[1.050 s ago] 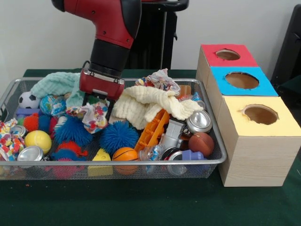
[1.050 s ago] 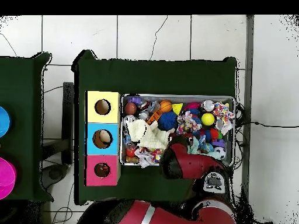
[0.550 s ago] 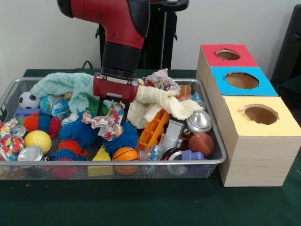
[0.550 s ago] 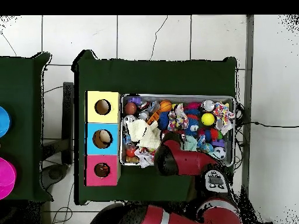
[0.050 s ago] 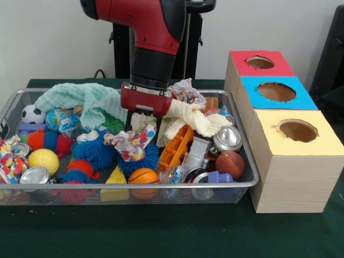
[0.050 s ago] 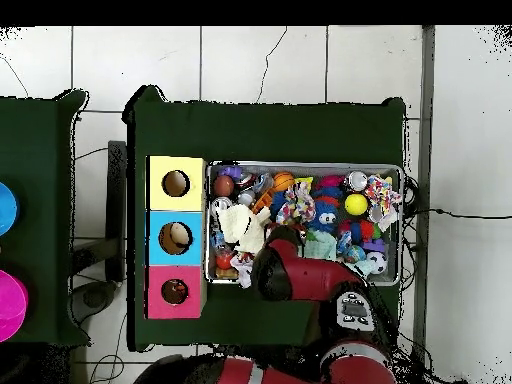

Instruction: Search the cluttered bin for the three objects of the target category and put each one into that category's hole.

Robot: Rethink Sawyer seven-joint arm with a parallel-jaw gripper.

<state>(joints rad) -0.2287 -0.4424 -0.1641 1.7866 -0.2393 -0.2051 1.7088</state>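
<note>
In the middle of the bin point(image 5: 243, 183), a crumpled patterned cloth point(image 5: 130, 143) lies on the toys beneath it, its upper end at the open claw point(image 5: 144, 124). Dark fingers point(image 5: 129, 120) show just below the red wrist housing, wide open at the cloth; the cloth is not gripped and rests on the blue spiky ball. Three boxes stand at right: a red box point(image 5: 257, 63) farthest, a blue box point(image 5: 275, 92) in the middle, and a yellow box point(image 5: 298, 134) nearest, each with a round hole on top. Which hole suits cloth cannot be told from the pictures. A cream cloth point(image 5: 196, 119) lies just right of the claw, a green cloth point(image 5: 80, 98) to its left, and a second patterned cloth point(image 5: 185, 91) behind it. In the overhead view the arm point(image 6: 300, 275) covers the claw and part of the bin. Items under the cloths are hidden, and the far fingertip is masked by the patterned cloth.
</note>
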